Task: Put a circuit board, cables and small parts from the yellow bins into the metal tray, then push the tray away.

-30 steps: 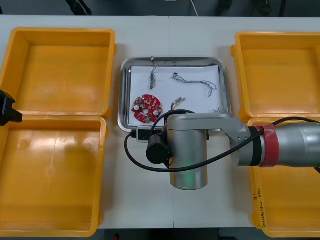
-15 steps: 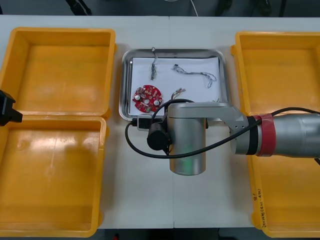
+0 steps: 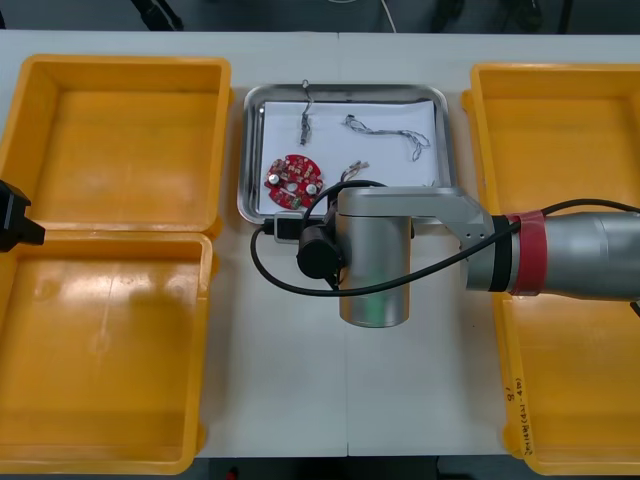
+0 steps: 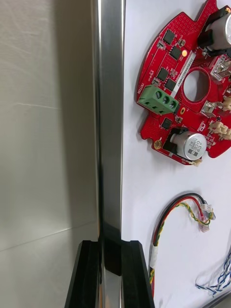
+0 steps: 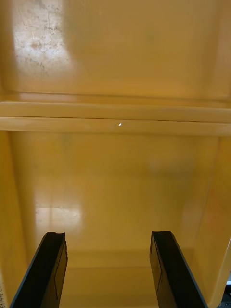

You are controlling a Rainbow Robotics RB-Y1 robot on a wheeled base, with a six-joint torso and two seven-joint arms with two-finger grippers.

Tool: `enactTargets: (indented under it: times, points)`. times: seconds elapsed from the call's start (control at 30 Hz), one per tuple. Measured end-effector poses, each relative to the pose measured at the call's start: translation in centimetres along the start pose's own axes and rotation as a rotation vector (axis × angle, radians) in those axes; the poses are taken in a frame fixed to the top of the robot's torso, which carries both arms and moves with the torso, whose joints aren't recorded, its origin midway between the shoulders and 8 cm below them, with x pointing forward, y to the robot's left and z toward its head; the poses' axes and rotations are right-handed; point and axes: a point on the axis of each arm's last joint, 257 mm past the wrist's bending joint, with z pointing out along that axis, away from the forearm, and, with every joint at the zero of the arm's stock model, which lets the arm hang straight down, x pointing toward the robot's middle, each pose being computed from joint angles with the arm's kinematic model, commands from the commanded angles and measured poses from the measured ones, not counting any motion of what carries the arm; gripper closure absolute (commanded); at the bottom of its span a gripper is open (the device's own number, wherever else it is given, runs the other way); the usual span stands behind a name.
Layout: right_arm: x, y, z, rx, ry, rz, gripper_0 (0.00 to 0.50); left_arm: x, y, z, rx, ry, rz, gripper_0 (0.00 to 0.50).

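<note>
Four yellow plastic bins (image 3: 120,140) stand on a light table (image 3: 290,380), two at each side. A shiny rectangular metal tray (image 3: 246,150), white inside, sits between the far pair.

On the white floor of the tray lie several things. A round red circuit board (image 3: 293,180) with a green terminal block lies near the left rim. Just beside it, toward the middle, is a short red and yellow cable (image 3: 354,170). A twisted blue and white cable (image 3: 390,135) lies across the far right part. A short dark cable (image 3: 304,125) lies near the far left corner.

The silver right arm (image 3: 560,265), with a red band, reaches in from the right, and its wrist covers the tray's near edge. In the right wrist view, the right gripper (image 4: 112,245) is clamped on the tray's raised rim (image 4: 110,120), one black finger (image 4: 89,274) on each side of the metal. The circuit board (image 4: 187,86) and the red and yellow cable (image 4: 178,211) lie just inside that rim.

The left gripper (image 5: 108,236) hangs over the inside of a bin on the left side. Its two black fingers (image 5: 50,269) stand well apart with nothing between them.
</note>
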Motion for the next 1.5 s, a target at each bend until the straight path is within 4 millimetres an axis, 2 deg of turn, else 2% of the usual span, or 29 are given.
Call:
enactTargets:
  times: [1.5]
  points:
    - [-0.8, -6.2, 3.0, 0.086, -0.088, 0.037, 0.500, 0.0, 0.0, 0.0, 0.000, 0.000, 0.000, 0.000]
